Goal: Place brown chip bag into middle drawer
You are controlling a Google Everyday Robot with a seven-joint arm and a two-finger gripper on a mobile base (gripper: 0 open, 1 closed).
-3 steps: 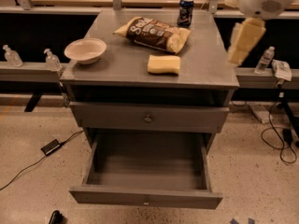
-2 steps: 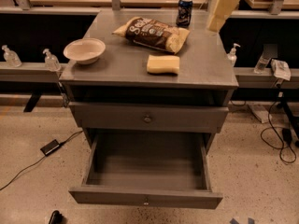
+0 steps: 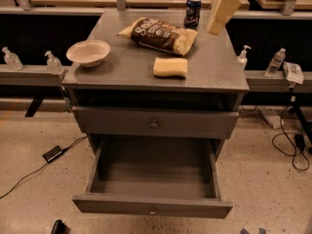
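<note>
The brown chip bag point(image 3: 158, 34) lies flat at the back middle of the grey cabinet top point(image 3: 122, 77), dark brown with tan ends and white lettering. The middle drawer point(image 3: 100, 161) is pulled open low at the front, an empty shallow tray with a tiny knob on its front. My gripper point(image 3: 216, 29) is the lower end of a cream arm part coming down from the top right. It hangs above the back right of the cabinet top, to the right of the bag and apart from it.
A yellow sponge point(image 3: 170, 67) lies in front of the bag. A white bowl point(image 3: 88, 51) stands at the left, and a dark can point(image 3: 192, 11) at the back. A closed drawer front with a round knob point(image 3: 154, 124) sits above the open drawer. Bottles point(image 3: 276, 62) and floor cables flank the cabinet.
The arm has swung from the cabinet's right edge up and leftward, over the back right of the top, near the can. The bag, sponge, bowl and drawer have not moved.
</note>
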